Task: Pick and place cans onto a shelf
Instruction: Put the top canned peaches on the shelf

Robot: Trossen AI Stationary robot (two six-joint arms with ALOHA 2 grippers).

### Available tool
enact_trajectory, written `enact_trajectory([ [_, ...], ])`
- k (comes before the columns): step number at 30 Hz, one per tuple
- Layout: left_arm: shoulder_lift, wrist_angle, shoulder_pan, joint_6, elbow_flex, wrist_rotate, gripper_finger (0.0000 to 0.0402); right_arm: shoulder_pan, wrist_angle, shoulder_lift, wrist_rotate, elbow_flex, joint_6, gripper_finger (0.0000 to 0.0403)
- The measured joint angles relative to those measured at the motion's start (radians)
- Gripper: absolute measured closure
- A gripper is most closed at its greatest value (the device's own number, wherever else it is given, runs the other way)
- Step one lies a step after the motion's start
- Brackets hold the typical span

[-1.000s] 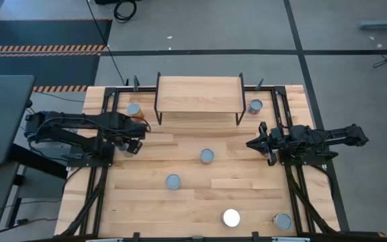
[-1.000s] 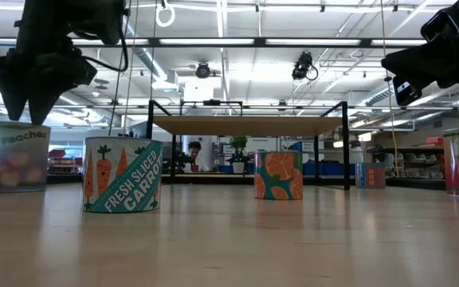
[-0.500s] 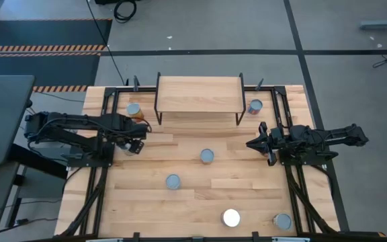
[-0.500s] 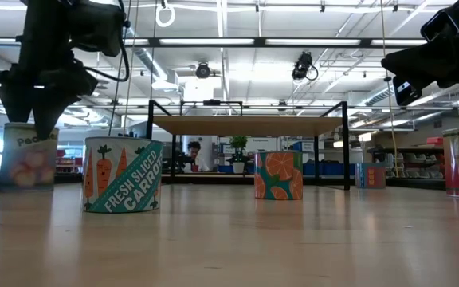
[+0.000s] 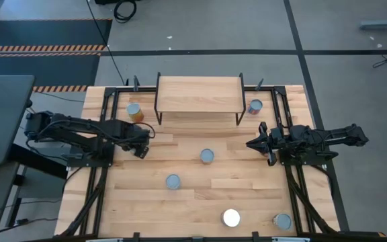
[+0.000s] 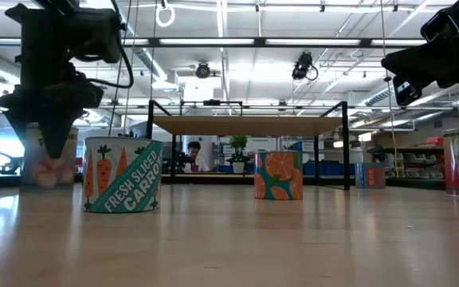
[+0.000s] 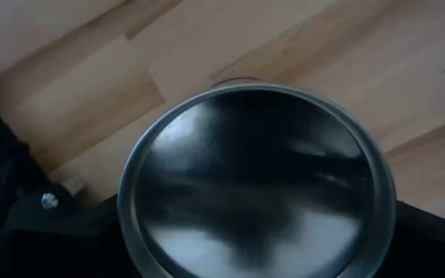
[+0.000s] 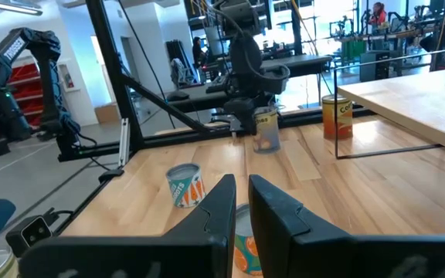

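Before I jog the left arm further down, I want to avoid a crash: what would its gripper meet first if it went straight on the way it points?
The left gripper points down at a can, whose silvery top fills its wrist view. That lid comes first, though the remaining gap is unclear.

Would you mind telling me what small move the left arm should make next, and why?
Probably close the left gripper on the peaches can. Its fingers straddle that can in the low view, and the left wrist view looks straight down on the silvery lid, so it seems centred. The shelf is bare. The right gripper waits shut at the table's right side.
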Motion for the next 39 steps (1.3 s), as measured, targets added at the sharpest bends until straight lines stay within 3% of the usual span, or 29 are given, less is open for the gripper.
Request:
enact_trajectory([
  [3,0.0,-0.004,-0.017,0.003,0.013,-0.005,0.0105,0.0,0.0,0.0,0.0,0.0,0.0,0.0358],
  [6,0.0,-0.033,-0.041,-0.002,0.091,0.02,0.0107,0.0,0.0,0.0,0.0,0.0,0.0,0.0358],
  [11,0.0,-0.134,-0.083,0.0,0.352,0.048,0.0107,0.0,0.0,0.0,0.0,0.0,0.0,0.0358],
  [16,0.012,-0.139,-0.059,0.101,0.629,-0.038,0.0105,0.0,0.0,0.0,0.0,0.0,0.0,0.0358],
  [20,0.078,-0.151,0.027,0.215,0.801,-0.119,0.0105,0.0,0.0,0.0,0.0,0.0,0.0,0.0358],
  [29,0.368,-0.323,0.286,0.547,1.183,-0.049,0.0106,0.0,0.0,0.0,-0.006,0.0,0.0,0.0358],
  [39,0.59,-0.333,0.527,0.97,1.266,-0.015,0.0103,0.0,0.001,0.0,0.01,0.0,-0.008,0.0358],
])
